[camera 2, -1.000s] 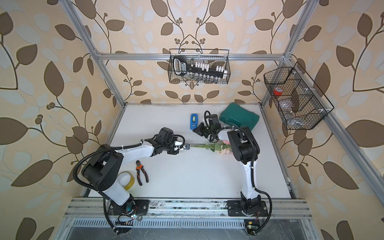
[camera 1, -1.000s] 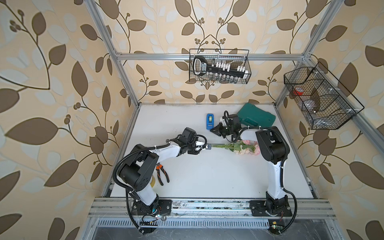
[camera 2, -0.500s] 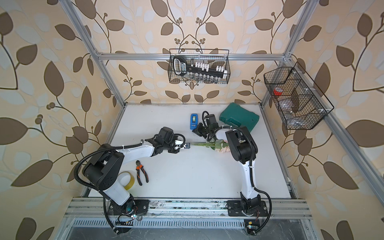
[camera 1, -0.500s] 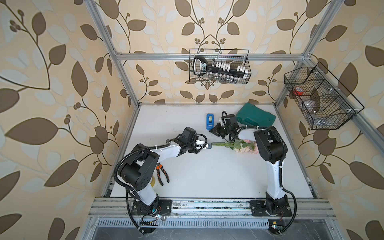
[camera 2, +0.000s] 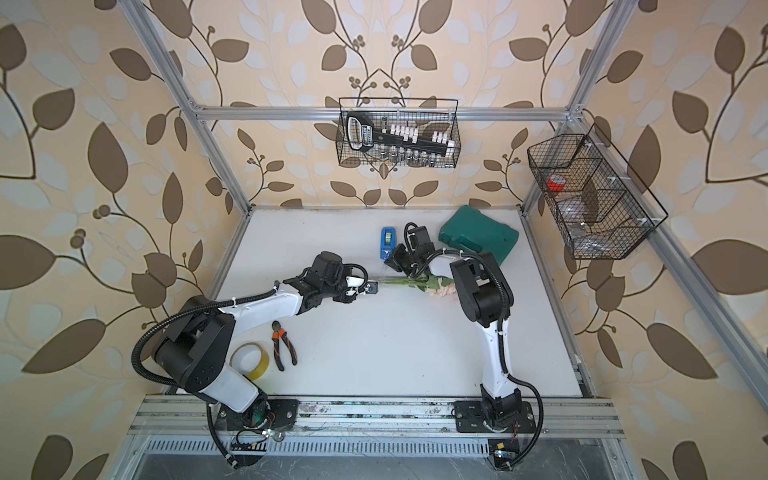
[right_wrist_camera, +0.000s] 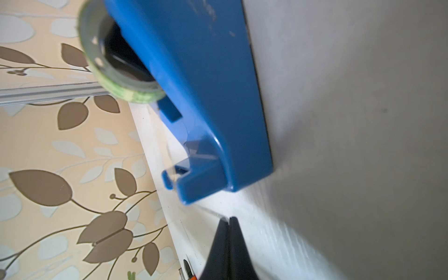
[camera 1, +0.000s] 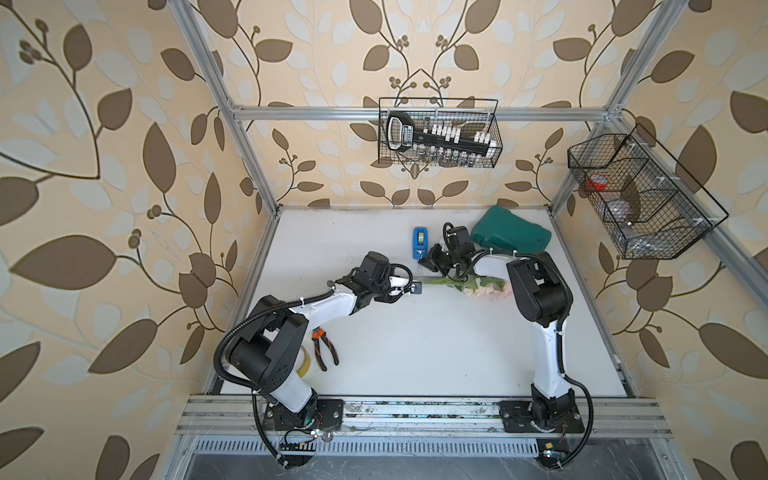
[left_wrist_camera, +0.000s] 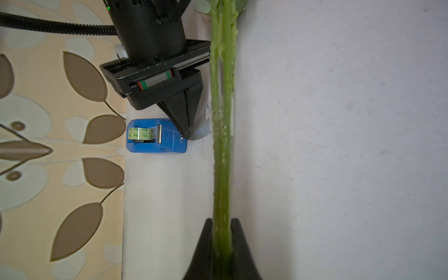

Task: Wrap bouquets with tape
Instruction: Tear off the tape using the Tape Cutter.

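Wrapping begun, unfinished: left end effector clamps the bouquet stems, right end effector pinches clear tape strip stuck to them.

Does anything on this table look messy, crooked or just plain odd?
Nothing spilled or broken. The green case sits askew at the back, and the clear tape on the bouquet stems looks wrinkled, a strip running from it to the shut right gripper. The left gripper pinches the stem ends.
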{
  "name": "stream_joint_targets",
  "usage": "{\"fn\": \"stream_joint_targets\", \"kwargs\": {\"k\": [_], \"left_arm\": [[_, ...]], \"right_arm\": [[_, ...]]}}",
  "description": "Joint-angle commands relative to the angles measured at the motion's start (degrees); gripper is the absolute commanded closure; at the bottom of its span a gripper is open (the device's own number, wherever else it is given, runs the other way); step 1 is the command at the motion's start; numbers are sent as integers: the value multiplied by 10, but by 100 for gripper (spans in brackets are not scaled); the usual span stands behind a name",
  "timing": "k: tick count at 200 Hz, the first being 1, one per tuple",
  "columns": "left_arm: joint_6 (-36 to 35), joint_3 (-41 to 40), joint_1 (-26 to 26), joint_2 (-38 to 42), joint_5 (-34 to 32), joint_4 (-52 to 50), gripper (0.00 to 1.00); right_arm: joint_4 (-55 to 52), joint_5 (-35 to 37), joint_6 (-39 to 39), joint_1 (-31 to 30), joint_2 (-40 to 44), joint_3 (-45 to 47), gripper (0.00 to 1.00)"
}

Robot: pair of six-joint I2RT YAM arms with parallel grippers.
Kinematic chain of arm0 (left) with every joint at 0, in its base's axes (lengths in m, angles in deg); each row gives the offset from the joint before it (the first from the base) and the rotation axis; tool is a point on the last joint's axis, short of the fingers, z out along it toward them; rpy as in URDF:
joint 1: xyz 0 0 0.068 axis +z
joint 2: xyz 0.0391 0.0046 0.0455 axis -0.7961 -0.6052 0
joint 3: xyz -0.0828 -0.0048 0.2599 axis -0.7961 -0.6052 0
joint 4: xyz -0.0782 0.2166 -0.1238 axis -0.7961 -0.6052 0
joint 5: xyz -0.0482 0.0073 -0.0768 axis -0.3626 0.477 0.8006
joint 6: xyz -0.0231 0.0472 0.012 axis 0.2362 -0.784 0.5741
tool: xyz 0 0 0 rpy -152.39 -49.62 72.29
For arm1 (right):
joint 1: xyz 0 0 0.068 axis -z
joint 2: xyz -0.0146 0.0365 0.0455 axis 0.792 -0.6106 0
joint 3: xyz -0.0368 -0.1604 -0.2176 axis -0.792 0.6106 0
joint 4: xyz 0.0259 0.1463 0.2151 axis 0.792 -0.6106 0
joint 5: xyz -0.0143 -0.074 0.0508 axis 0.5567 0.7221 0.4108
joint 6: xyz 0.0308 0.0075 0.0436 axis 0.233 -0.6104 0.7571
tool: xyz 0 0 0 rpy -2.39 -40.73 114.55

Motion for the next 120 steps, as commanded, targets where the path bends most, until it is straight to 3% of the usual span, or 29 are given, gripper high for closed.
{"fn": "stream_joint_targets", "kwargs": {"k": [1,69,120], "left_arm": [[-32,-7,-22,41,71,5,100],[-30,-15,-26,55,73,9,100],[-33,-19,-29,66,72,9,100]], "right_arm": [[-55,42,39,-1,-5,38,100],[-31,19,139,-4,-27,55,100],[-96,26,150,4,-44,37,100]]}}
